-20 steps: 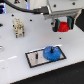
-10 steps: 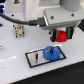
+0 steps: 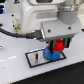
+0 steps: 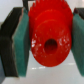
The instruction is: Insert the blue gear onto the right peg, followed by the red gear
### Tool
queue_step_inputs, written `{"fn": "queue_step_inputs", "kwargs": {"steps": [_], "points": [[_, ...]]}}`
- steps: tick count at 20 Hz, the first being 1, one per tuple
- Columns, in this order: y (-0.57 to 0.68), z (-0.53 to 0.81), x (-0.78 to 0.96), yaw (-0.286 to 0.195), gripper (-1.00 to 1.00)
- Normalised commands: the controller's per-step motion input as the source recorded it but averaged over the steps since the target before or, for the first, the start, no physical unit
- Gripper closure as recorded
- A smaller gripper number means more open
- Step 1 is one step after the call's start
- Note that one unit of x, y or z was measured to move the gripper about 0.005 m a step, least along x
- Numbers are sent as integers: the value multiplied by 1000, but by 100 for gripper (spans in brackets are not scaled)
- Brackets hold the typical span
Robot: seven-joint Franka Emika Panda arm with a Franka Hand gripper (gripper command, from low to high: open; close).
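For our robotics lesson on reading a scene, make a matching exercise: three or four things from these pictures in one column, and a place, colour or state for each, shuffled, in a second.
Column A
1. red gear
2. blue gear
3. white plate
4. end effector

Column B
a. lies on the plate, under the red gear
b. shut on a gear
c. held between teal pads
d. rectangular, with a black border

Pairs: 1-c, 2-a, 3-d, 4-b

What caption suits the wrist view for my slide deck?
Gripper clamps the red gear between its teal pads.
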Motion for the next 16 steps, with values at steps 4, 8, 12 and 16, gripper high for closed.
{"fn": "queue_step_inputs", "kwargs": {"steps": [4,8,12,16], "points": [[-75,-68,178,0,100],[-4,-11,80,0,100],[13,103,60,0,100],[19,229,0,0,100]]}}
